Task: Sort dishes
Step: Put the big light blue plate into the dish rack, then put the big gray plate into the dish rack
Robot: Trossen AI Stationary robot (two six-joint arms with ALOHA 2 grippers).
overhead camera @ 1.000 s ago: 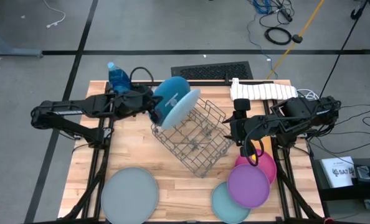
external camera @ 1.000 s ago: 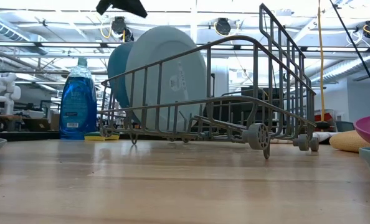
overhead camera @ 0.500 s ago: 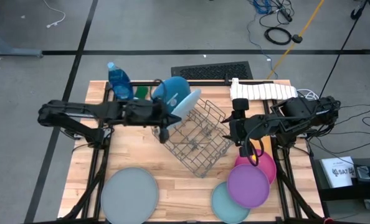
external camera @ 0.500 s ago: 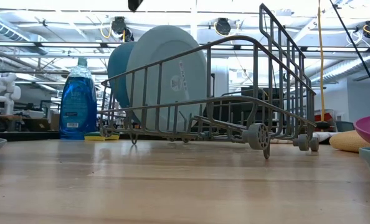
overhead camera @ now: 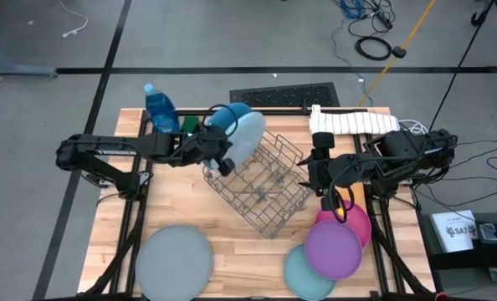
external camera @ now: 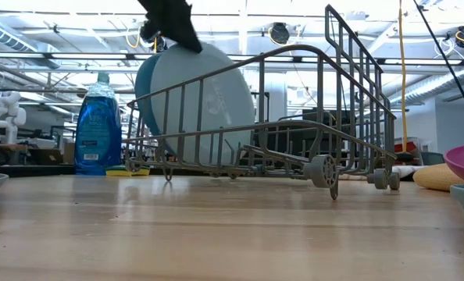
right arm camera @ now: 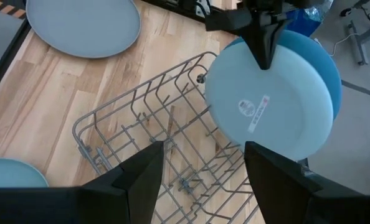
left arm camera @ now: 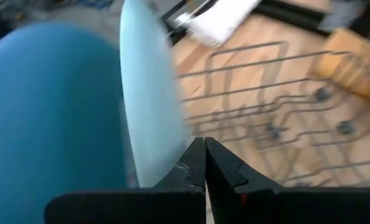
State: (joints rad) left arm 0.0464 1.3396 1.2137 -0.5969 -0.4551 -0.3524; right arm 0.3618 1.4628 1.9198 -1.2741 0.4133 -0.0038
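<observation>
A pale blue plate (overhead camera: 248, 138) stands on edge in the far-left end of the wire rack (overhead camera: 265, 188) and leans against a blue plate (overhead camera: 230, 115) behind it. My left gripper (overhead camera: 224, 164) is shut and sits at the pale plate's upper rim. My right gripper (overhead camera: 332, 199) is open and waits to the right of the rack, touching nothing. A grey plate (overhead camera: 175, 259) lies flat near the near-left corner. The purple (overhead camera: 334, 248), pink (overhead camera: 359, 219) and teal (overhead camera: 297, 274) plates lie overlapping near the right. My left gripper touches the pale blue plate with its shut fingertips (right arm camera: 263, 57) at the upper rim (external camera: 194, 48), coming from above and the table's left, pointing down. Nothing is between the fingers. The plate stays on edge in the rack, tilted toward the blue plate.
A blue soap bottle (overhead camera: 160, 107) and a green sponge (overhead camera: 188, 124) stand at the far-left edge. A white folded mat (overhead camera: 353, 122) and a black grille (overhead camera: 285, 95) lie along the far edge. Bare wood shows between the grey plate and the rack.
My left gripper came down onto the pale blue plate's upper rim. The plate's top now sits lower and it leans closer to the blue plate.
</observation>
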